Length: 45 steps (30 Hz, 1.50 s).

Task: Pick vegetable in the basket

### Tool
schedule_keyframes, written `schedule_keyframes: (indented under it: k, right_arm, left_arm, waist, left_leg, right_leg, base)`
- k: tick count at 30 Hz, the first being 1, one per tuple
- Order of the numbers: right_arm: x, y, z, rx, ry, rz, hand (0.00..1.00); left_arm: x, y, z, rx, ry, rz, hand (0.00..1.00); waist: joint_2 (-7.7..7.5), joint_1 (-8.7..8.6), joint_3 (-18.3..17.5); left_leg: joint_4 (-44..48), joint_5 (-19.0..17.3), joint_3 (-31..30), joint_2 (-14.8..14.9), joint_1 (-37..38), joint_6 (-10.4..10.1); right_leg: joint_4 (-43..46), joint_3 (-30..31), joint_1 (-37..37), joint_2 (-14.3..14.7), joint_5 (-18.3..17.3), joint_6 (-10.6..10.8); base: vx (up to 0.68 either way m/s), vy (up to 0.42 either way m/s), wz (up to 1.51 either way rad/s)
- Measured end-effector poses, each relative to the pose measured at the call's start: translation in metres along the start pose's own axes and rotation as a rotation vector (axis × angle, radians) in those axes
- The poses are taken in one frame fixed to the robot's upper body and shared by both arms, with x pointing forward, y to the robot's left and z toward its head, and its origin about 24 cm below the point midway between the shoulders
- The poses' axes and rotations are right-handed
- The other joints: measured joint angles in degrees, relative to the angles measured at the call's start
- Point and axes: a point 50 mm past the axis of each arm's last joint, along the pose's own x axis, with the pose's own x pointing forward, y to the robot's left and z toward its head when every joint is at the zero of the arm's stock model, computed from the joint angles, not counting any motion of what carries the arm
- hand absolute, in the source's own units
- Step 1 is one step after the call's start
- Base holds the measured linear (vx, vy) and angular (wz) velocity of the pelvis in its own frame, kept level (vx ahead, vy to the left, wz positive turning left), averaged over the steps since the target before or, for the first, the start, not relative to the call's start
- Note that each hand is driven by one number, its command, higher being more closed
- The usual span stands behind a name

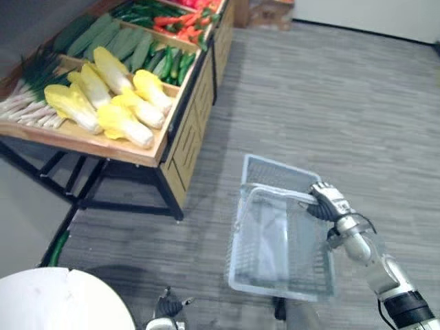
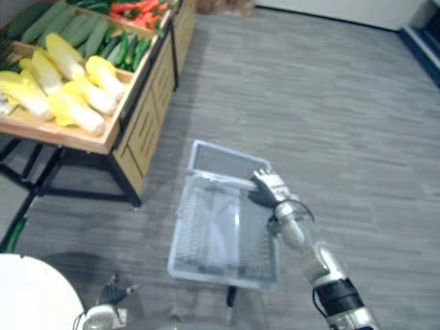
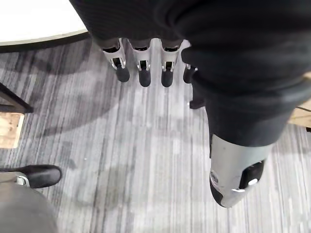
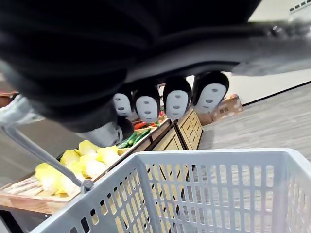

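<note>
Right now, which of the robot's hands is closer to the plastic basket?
The right. Its right hand is curled round the handle of the basket, so it is touching it. The left hand hangs open at the robot's left side, apart from the basket, holding nothing.

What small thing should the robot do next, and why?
Probably lift the left hand toward the pale yellow cabbages on the wooden stall. The right hand is curled round the handle of the grey plastic mesh basket, which looks empty. The left hand hangs low over the floor with straight fingers, holding nothing.
</note>
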Motion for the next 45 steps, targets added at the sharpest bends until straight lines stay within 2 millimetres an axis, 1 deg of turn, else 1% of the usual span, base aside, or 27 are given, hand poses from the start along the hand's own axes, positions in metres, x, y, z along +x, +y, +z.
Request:
schedule_keyframes:
  k: [2,3,4,5,6,8,9,10,12,14,16,17,19,20,21,23,25,29,30,31,33,34,36,37,39,42,45]
  right_arm:
    - [-0.003,0.002,-0.002,0.002,0.014,0.009,1.0]
    - [-0.004,0.003,-0.004,0.0,0.024,0.015,1.0]
    - [-0.006,0.005,-0.006,0.001,0.041,0.024,1.0]
    - [-0.006,0.004,-0.007,-0.005,0.045,0.024,1.0]
    - [-0.004,0.003,-0.007,-0.007,0.042,0.02,1.0]
    - [-0.004,0.005,-0.008,-0.005,0.047,0.028,1.0]
    - [-0.005,0.008,-0.009,-0.002,0.056,0.04,1.0]
    - [-0.005,0.009,-0.01,-0.003,0.062,0.043,1.0]
    - [-0.008,0.008,-0.015,-0.016,0.075,0.051,1.0]
    - [-0.01,0.005,-0.017,-0.022,0.085,0.037,1.0]
    - [-0.011,0.005,-0.018,-0.023,0.09,0.027,1.0]
    - [-0.015,0.005,-0.021,-0.02,0.107,0.023,1.0]
    - [-0.025,0.004,-0.029,-0.021,0.149,0.015,1.0]
    - [-0.03,0.004,-0.033,-0.032,0.166,0.022,1.0]
    - [-0.031,0.008,-0.034,-0.015,0.19,0.023,1.0]
    - [-0.029,0.01,-0.03,-0.006,0.18,0.024,1.0]
    - [-0.024,0.007,-0.029,-0.008,0.166,0.011,1.0]
    - [-0.022,0.016,-0.021,0.032,0.145,0.015,1.0]
    - [-0.021,0.019,-0.018,0.05,0.143,0.012,1.0]
    - [-0.021,0.02,-0.017,0.056,0.142,0.012,1.0]
    - [-0.023,0.028,-0.016,0.083,0.156,0.022,1.0]
    - [-0.024,0.031,-0.017,0.089,0.167,0.03,1.0]
    - [-0.027,0.037,-0.021,0.072,0.193,0.06,1.0]
    - [-0.027,0.037,-0.021,0.066,0.192,0.063,1.0]
    - [-0.027,0.037,-0.021,0.063,0.191,0.065,1.0]
    - [-0.03,0.037,-0.028,0.05,0.239,0.073,1.0]
    - [-0.035,0.036,-0.038,0.029,0.298,0.093,1.0]
  left_arm:
    - [-0.002,0.003,-0.006,0.006,0.017,0.004,0.0]
    - [-0.003,0.003,-0.01,0.007,0.031,0.004,0.0]
    - [-0.005,-0.001,-0.016,-0.001,0.055,-0.004,0.0]
    - [-0.009,-0.006,-0.022,-0.015,0.072,-0.013,0.0]
    - [-0.012,-0.011,-0.028,-0.028,0.091,-0.02,0.0]
    - [-0.015,-0.014,-0.035,-0.051,0.123,-0.02,0.0]
    - [-0.016,-0.014,-0.036,-0.059,0.131,-0.013,0.0]
    - [-0.016,-0.014,-0.036,-0.059,0.129,-0.012,0.0]
    - [-0.014,-0.013,-0.028,-0.07,0.091,-0.008,0.0]
    - [-0.013,-0.012,-0.024,-0.078,0.072,-0.004,0.0]
    - [-0.011,-0.012,-0.018,-0.081,0.051,-0.003,0.0]
    - [-0.011,-0.012,-0.017,-0.079,0.05,-0.004,0.0]
    - [-0.011,-0.015,-0.017,-0.067,0.055,-0.012,0.0]
    - [-0.014,-0.019,-0.022,-0.062,0.067,-0.024,0.0]
    - [-0.013,-0.018,-0.023,-0.05,0.077,-0.028,0.0]
    - [-0.008,-0.004,-0.015,-0.018,0.045,-0.001,0.0]
    - [-0.008,-0.006,-0.014,-0.026,0.044,-0.002,0.0]
    - [-0.011,-0.005,-0.022,-0.024,0.065,0.007,0.0]
    - [-0.012,-0.004,-0.024,-0.019,0.069,0.01,0.0]
    - [-0.011,-0.002,-0.023,-0.015,0.067,0.013,0.0]
    - [-0.009,0.009,-0.022,0.011,0.067,0.031,0.0]
    - [-0.009,0.01,-0.022,0.013,0.07,0.034,0.0]
    - [-0.009,0.012,-0.022,0.0,0.072,0.04,0.0]
    - [-0.009,0.011,-0.022,-0.004,0.073,0.04,0.0]
    - [-0.008,0.012,-0.019,-0.016,0.062,0.046,0.0]
    - [-0.008,0.016,-0.02,-0.02,0.066,0.057,0.0]
    - [-0.008,0.021,-0.022,-0.019,0.072,0.072,0.0]
  waist:
    - [0.16,-0.06,0.0]
    - [1.21,-0.03,-0.05]
    - [2.6,0.15,-0.41]
    - [3.93,0.35,-0.83]
    - [4.55,0.42,-0.92]
    - [4.65,0.53,-0.75]
    - [3.81,1.27,-0.15]
    - [3.64,1.51,0.03]
    - [3.38,2.49,0.25]
    - [3.41,2.65,0.23]
    - [3.35,2.98,0.27]
    - [3.3,3.24,0.29]
    - [3.73,2.85,0.08]
    - [5.54,2.52,-0.98]
    - [5.38,2.35,-1.44]
    - [2.1,2.62,-1.71]
    - [0.72,3.61,-2.03]
    - [0.39,3.85,-2.1]
    - [0.51,3.7,-2.54]
    - [-0.03,3.67,-2.63]
    - [-2.96,2.94,-2.65]
    - [-2.75,2.7,-2.46]
    - [-2.79,2.42,-2.47]
    - [-2.72,2.26,-2.46]
    - [-2.71,2.53,-2.53]
    - [-2.63,3.15,-2.51]
    - [-2.59,3.33,-2.49]
  left_leg:
    - [0.34,-2.29,-1.38,1.29,2.37,-2.14]
    - [1.66,-3.23,-2.17,3.01,2.82,-3.19]
    - [8.09,-3.22,-3.66,5.2,0.86,-3.3]
    - [13.66,-2.75,-4.17,6.89,-1.68,-3.71]
    - [20.71,-0.55,-4.47,8.0,-4.93,-5.17]
    - [34.33,10.44,-4.55,8.82,-11.45,-7.22]
    - [42.76,15.53,-4.21,9.32,-14.73,-8.4]
    - [46.47,14.42,-3.7,9.42,-16.46,-7.78]
    - [52.61,10.58,2.13,10.0,-23.1,-4.27]
    - [49.2,9.45,6.34,10.75,-27.96,-2.86]
    - [40.28,8.94,10.65,10.42,-30.78,-2.63]
    - [30.75,9.18,14.39,9.45,-30.65,-2.43]
    - [12.06,14.23,19.87,6.71,-28.36,-2.15]
    - [2.04,20.55,22.91,6.58,-26.65,-2.3]
    - [-0.21,24.03,22.89,5.35,-25.42,4.45]
    - [-0.07,22.02,23.19,2.53,-24.94,3.73]
    - [1.46,19.23,24.37,0.81,-23.61,4.94]
    - [-0.46,15.43,25.3,-0.9,-18.35,5.03]
    - [-1.96,15.26,25.13,-1.35,-16.89,5.16]
    - [-2.53,15.21,24.98,-1.73,-16.28,5.21]
    - [-4.84,15.43,20.24,-3.74,-12.77,5.68]
    - [-4.95,15.33,18.87,-3.81,-12.17,6.17]
    - [-4.29,14.37,13.07,-3.59,-9.42,7.33]
    - [-4.33,14.06,11.58,-3.61,-8.9,7.5]
    - [-4.05,13.23,5.51,-3.86,-8.47,6.83]
    - [-2.63,11.92,-1.82,-3.84,-8.69,4.53]
    - [-0.59,9.75,-7.8,-3.17,-8.63,2.32]
  right_leg:
    - [0.84,-0.64,0.84,-0.49,2.17,-0.71]
    - [3.82,-1.42,0.78,0.18,5.51,-1.25]
    - [8.23,-3.81,0.92,1.05,6.24,-1.68]
    - [10.0,-5.44,1.09,2.36,4.5,-3.81]
    - [11.45,-6.47,1.67,3.38,2.66,-4.82]
    - [12.08,-7.75,5.02,4.4,-0.14,-6.48]
    - [10.62,-7.94,8.99,4.53,-1.71,-7.45]
    - [9.63,-8.15,11.02,4.67,-2.19,-7.97]
    - [4.61,-9.13,18.98,4.6,-3.66,-8.37]
    - [1.38,-10.4,22.84,4.67,-4.06,-7.81]
    - [-0.28,-11.42,25.09,4.55,-4.06,-6.75]
    - [-1.5,-12.13,26.39,4.23,-4.28,-6.39]
    - [-3.31,-14.17,28.92,3.87,-5.07,-4.39]
    - [-3.91,-14.91,30.41,5.38,-6.2,-2.6]
    - [-3.84,-15.23,32.11,5.48,-7.54,-0.85]
    - [-3.89,-15.22,32.69,3.02,-7.68,-0.79]
    - [-2.65,-13.51,33.49,0.41,-7.6,-0.68]
    - [12.96,-11.19,30.16,-3.99,-7.41,0.43]
    - [24.06,-9.31,25.4,-6.08,-5.32,3.86]
    - [28.84,-7.97,22.98,-7.09,-3.53,6.04]
    - [43.92,-1.83,15.6,-8.34,8.05,7.35]
    - [47.26,-0.74,14.37,-7.76,6.9,6.91]
    - [52.07,-1.62,11.64,-5.66,-2.27,2.45]
    - [50.67,-3.1,11.28,-5.59,-3.89,0.97]
    - [36.53,-4.94,9.27,-4.47,-6.64,-2.29]
    - [16.18,1.37,8.03,-3.37,-5.48,-0.8]
    - [10.25,5.35,6.72,-4.02,-4.73,-0.05]
  base:
    - [0.41,-0.288,0.62]
    - [0.62,-0.44,0.74]
    - [0.65,-0.466,0.59]
    - [0.64,-0.467,0.45]
    - [0.55,-0.379,0.2]
    - [0.53,-0.322,0.18]
    - [0.4,-0.223,0.13]
    - [0.55,-0.287,0.11]
    - [0.45,-0.21,0.16]
    - [0.34,-0.081,0.25]
    - [0.32,0.015,0.19]
    - [0.34,0.098,0.28]
    - [0.39,0.138,0.44]
    - [0.44,0.189,0.45]
    - [0.44,0.19,0.44]
    - [0.42,0.178,0.29]
    - [0.3,0.132,-0.05]
    - [0.2,0.141,-0.11]
    - [0.16,0.155,0.11]
    - [0.25,0.161,0.27]
    - [0.32,0.088,0.74]
    - [0.35,0.048,1.09]
    - [0.31,0.002,1.2]
    - [0.28,-0.034,1.28]
    - [0.25,-0.083,1.29]
    - [0.29,-0.206,1.28]
    - [0.26,-0.296,1.16]
